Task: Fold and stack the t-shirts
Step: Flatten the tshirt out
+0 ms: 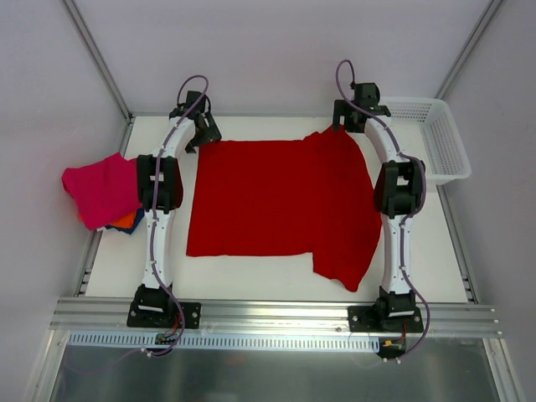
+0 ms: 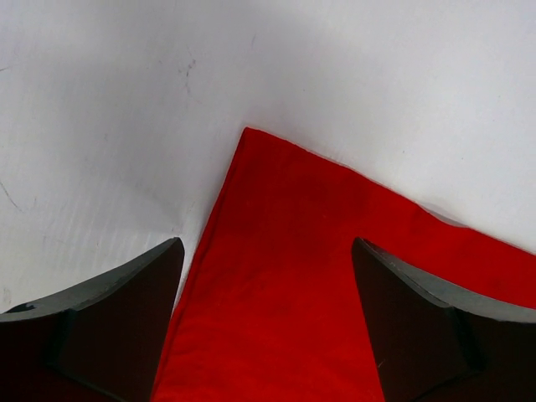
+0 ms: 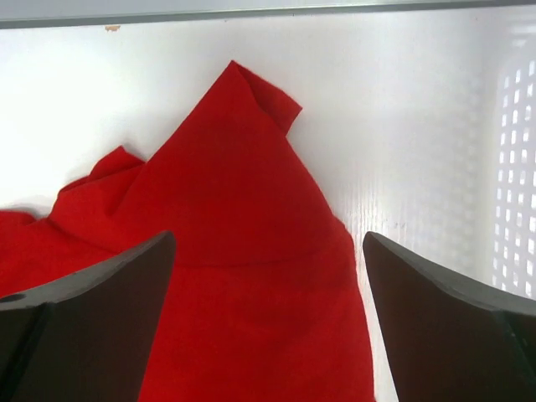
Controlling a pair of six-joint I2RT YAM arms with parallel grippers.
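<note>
Two arms, four shirts, one basket. One red t-shirt (image 1: 276, 205) spread flat mid-table, long axis 9-to-3 o'clock, right part rumpled, flap reaching toward 5; neck end not discernible. magenta-pink shirt (image 1: 100, 188) heaped on orange shirt (image 1: 126, 221) and dark blue shirt (image 1: 136, 229) at 9 o'clock, overhanging table edge. left gripper (image 2: 264, 251) spread wide over red corner at 11, gripping nothing; right gripper (image 3: 268, 243) likewise spread over peaked corner at 1. white mesh basket (image 1: 435, 138) at 2. white tabletop (image 1: 251, 276), aluminium rail (image 1: 276, 311) at 6, pale walls (image 1: 251, 50).

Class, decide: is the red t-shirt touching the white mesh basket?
Apart. The right wrist view shows a strip of table between the red t-shirt and the basket.
</note>
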